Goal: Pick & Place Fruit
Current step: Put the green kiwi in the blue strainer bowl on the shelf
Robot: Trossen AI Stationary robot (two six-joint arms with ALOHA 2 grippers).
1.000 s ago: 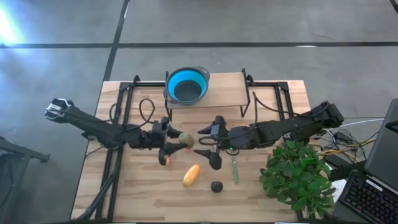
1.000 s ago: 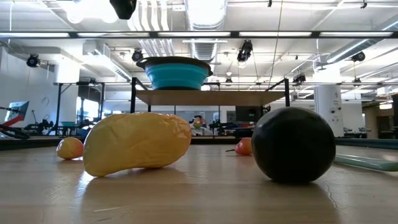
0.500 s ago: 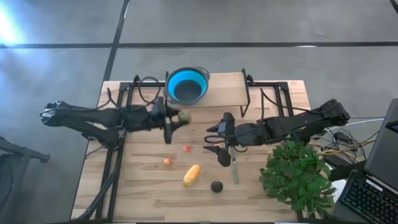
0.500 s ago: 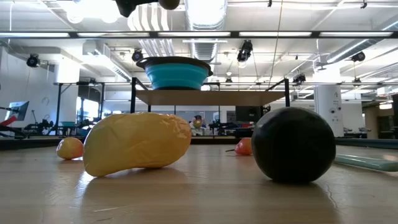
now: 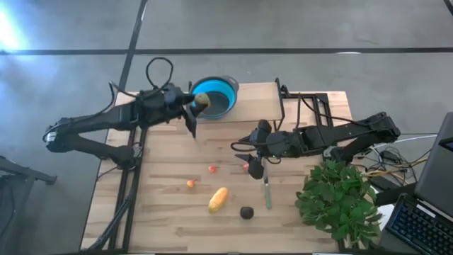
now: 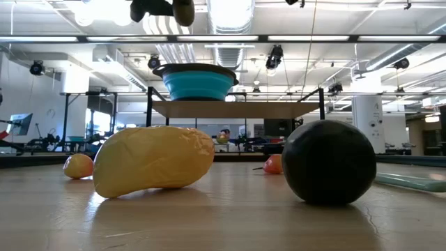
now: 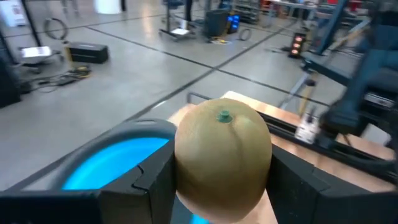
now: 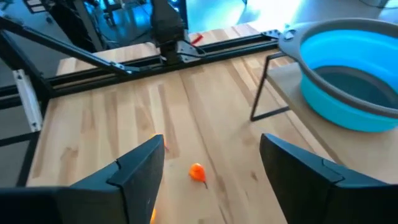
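My left gripper (image 5: 199, 106) is shut on the olive-green fruit (image 5: 201, 102), held high at the near left rim of the blue bowl (image 5: 214, 95). The bowl stands on a raised wooden shelf (image 5: 258, 103) at the table's far side. The gripper and fruit also show at the top of the low view (image 6: 182, 8). My right gripper (image 5: 250, 158) is open and empty above the table's middle. The yellow-orange oblong fruit (image 5: 218, 199), the black round fruit (image 5: 245, 212), the tiny red fruit (image 5: 212, 168) and the tiny orange fruit (image 5: 190, 183) lie on the table. My left gripper pinches the olive-green fruit by its two opposite sides (image 7: 183, 168) between its two fingers (image 7: 149, 183). The fingers reach out about level from the table's left. The fruit is lifted clear, its stem spot (image 7: 223, 115) on top, above the bowl's rim (image 7: 130, 134).
A thin pale green stick (image 5: 267, 193) lies right of the yellow fruit. A bushy green plant (image 5: 338, 198) stands at the near right corner. The shelf's black metal frame (image 5: 283, 113) and cables run along the far side. Bare wood lies near the front edge.
My left gripper has risen from the table's middle and gone toward the far edge with the olive-green fruit, up to the blue bowl's rim. My right gripper has drawn a little toward the table's right and far edge and stays open.
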